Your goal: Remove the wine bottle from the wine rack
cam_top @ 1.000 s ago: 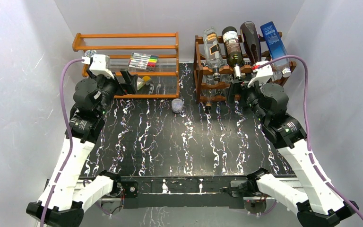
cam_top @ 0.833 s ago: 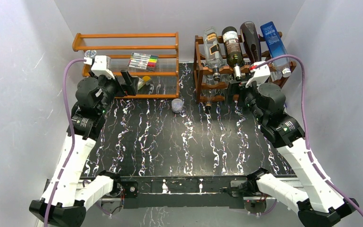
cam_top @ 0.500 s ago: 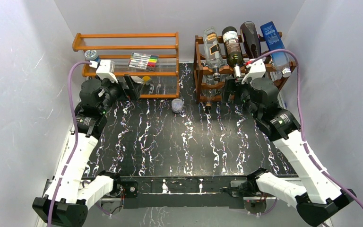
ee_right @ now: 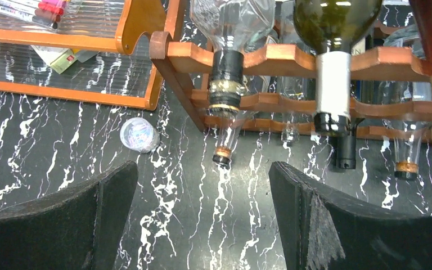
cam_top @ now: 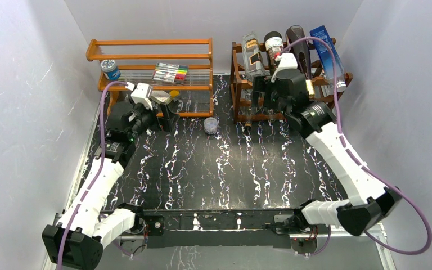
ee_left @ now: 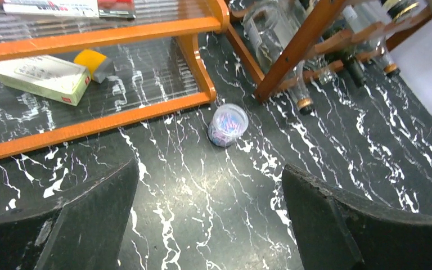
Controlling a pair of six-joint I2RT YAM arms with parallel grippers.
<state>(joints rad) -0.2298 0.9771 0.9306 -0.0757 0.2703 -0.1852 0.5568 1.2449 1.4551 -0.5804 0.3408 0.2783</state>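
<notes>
Right tool and left tool both wide apart, empty, the right near the wine bottle.

The right arm is far more stretched out than a second ago. Its elbow has straightened and the wrist has swung forward and to the left. The right claw now hangs right at the front of the wine rack, and from above its body covers the neck of the dark green wine bottle. Its purple cable now arcs over the bottle tops. The left arm has drawn inward to the right, taking the left claw away from the end of the orange shelf. That uncovers a small blue jar with a whitish lid there.
</notes>
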